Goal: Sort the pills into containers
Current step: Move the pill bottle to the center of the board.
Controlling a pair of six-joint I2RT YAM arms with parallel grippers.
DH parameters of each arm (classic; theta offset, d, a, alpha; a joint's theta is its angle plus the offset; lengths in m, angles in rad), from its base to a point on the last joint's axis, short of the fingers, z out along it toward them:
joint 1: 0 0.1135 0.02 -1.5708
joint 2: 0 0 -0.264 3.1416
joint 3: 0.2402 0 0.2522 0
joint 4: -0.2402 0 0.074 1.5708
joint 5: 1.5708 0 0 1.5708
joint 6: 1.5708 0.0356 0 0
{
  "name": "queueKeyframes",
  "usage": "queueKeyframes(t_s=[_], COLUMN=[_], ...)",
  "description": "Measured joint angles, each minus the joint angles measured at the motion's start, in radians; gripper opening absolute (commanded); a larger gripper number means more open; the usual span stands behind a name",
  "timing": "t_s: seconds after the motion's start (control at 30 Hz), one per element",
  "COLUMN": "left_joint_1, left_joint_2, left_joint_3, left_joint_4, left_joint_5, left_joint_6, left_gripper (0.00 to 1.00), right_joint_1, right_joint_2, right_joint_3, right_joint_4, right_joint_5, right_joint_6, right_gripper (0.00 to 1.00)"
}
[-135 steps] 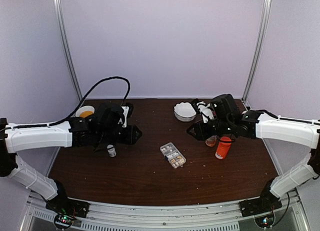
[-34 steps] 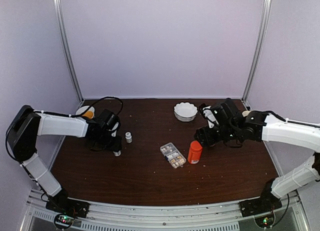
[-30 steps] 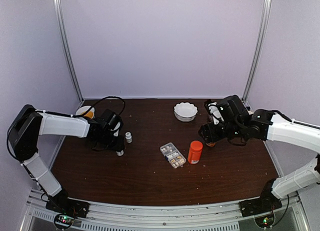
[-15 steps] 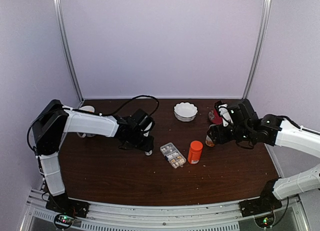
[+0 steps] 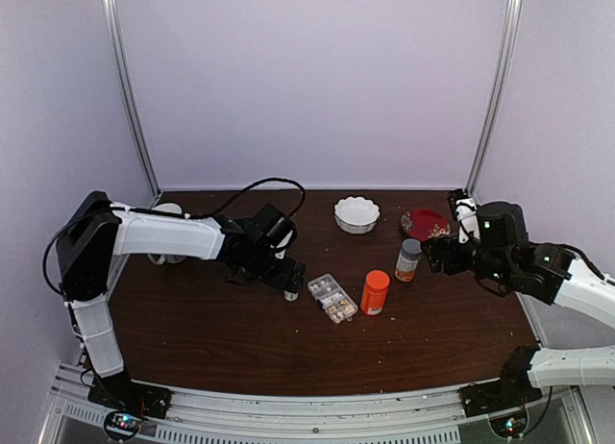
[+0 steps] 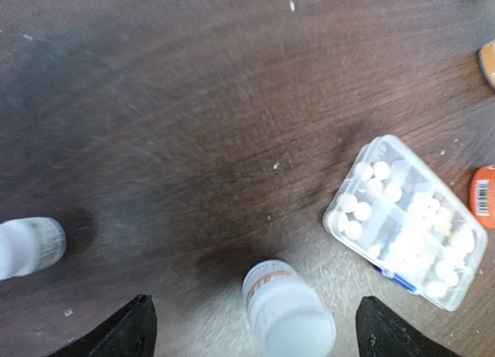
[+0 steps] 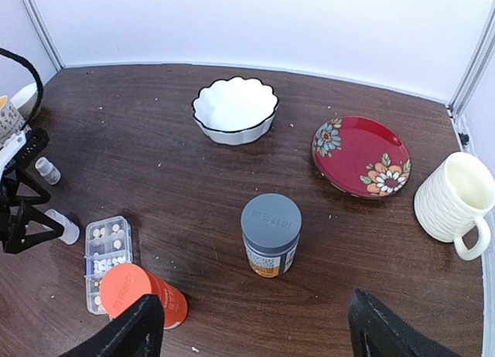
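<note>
Left gripper (image 6: 254,309) stands with its fingers wide apart, straddling a small white plastic bottle (image 6: 288,314) without touching it. That bottle stands upright on the dark brown wooden table (image 6: 193,102), just left of the small clear plastic pill organiser box (image 6: 406,222). The box lies near the table's middle, slightly toward the near edge, with tiny whitish pills (image 6: 361,211) filling its compartments.

Judgement: the step in hand is placing this bottle beside the box. The next move calls for lifting clear without knocking the bottle over. The left arm stretches low from the left edge toward the centre, wrist turned downward.

An orange cylindrical plastic bottle (image 5: 374,292) stands just right of the box. A grey-capped amber bottle (image 7: 271,233) stands farther toward the right edge. Right gripper (image 7: 254,303) is spread and holds nothing. Its arm is bent back near the right edge, raised and facing that bottle.
</note>
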Motion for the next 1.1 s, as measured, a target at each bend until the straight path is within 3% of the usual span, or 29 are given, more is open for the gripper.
queueKeyframes(t_s=[0.17,0.33,0.6,0.83,1.1], left_joint_1=[0.014,0.109,0.244,0.27,0.275], left_joint_2=[-0.141,-0.198,-0.103,0.018,0.051], left_joint_3=[0.016,0.043,0.043,0.082,0.115], left_joint_4=[-0.076,-0.115,-0.145,-0.149,-0.154], left_joint_5=[-0.06,-0.084,-0.067,-0.019,0.001], left_joint_6=[0.019,0.051,0.097,0.123,0.13], left_gripper=[0.92,0.9,0.78,0.66,0.46], right_joint_1=[-0.012,-0.016,-0.019,-0.03,-0.042], right_joint_2=[-0.008,0.044,0.075,0.084,0.084], right_joint_3=[-0.004,0.015,0.042,0.067,0.068], right_joint_4=[0.013,0.008,0.004,-0.003,-0.019], right_joint_5=[0.006,0.005,0.005,0.006,0.006], right_joint_6=[-0.014,-0.019,-0.021,-0.025,-0.025], right_gripper=[0.86,0.86,0.85,0.84,0.84])
